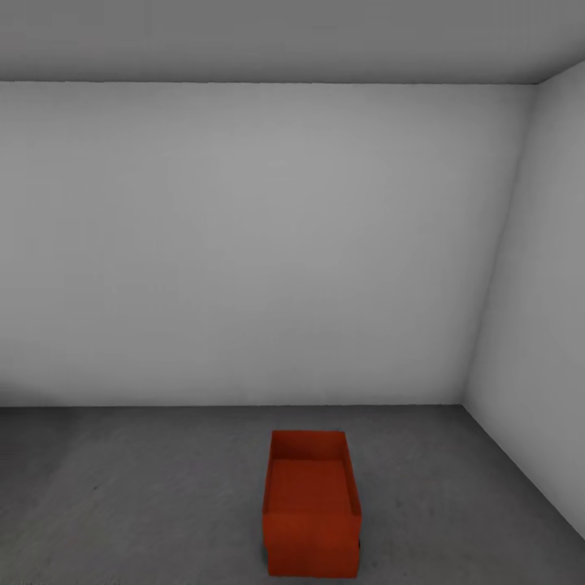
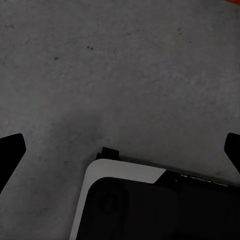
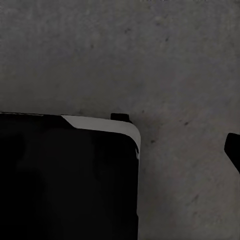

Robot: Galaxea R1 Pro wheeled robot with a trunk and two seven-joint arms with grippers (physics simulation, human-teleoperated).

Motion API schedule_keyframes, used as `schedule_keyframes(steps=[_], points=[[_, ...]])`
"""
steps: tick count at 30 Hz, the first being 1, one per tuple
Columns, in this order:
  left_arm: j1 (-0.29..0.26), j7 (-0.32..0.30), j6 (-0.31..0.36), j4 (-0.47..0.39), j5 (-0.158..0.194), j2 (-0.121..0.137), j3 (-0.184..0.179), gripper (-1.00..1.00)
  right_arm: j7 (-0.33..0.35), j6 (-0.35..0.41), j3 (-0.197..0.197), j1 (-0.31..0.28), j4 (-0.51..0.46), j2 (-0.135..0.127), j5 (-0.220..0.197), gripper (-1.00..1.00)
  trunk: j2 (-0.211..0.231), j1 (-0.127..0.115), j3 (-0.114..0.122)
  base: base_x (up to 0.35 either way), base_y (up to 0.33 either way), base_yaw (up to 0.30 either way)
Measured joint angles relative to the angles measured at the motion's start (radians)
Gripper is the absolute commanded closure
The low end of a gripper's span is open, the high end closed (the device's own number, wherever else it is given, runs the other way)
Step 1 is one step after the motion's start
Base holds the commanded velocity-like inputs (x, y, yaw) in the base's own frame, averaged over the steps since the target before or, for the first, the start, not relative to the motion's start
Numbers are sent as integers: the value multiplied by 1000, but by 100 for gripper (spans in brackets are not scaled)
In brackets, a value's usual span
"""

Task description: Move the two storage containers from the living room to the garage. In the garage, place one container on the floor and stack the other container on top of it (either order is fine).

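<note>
One orange-red storage container (image 1: 312,504) stands upright and lidless on the dark grey concrete floor (image 1: 146,496) of the garage, close in front of me and slightly right of centre. Whether a second container sits nested in it I cannot tell. In the left wrist view my left gripper (image 2: 120,150) hangs open over bare floor, its dark fingertips (image 2: 11,150) at the two sides of the picture, nothing between them. In the right wrist view one fingertip (image 3: 233,150) of my right gripper shows at the far edge, set wide and holding nothing.
Plain grey walls close the room: a back wall (image 1: 244,244) and a right side wall (image 1: 536,325) meeting in a corner. My own black-and-white base (image 2: 145,205) (image 3: 65,175) sits on the floor under both wrists. Open concrete lies left of the container.
</note>
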Motion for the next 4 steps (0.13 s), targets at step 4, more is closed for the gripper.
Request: schedule_keyframes(steps=[4], points=[[0, 0, 0, 0, -1, 0, 0, -100, 0, 0, 0, 0, 0, 0, 0, -100, 0, 0, 0, 0, 0, 0]])
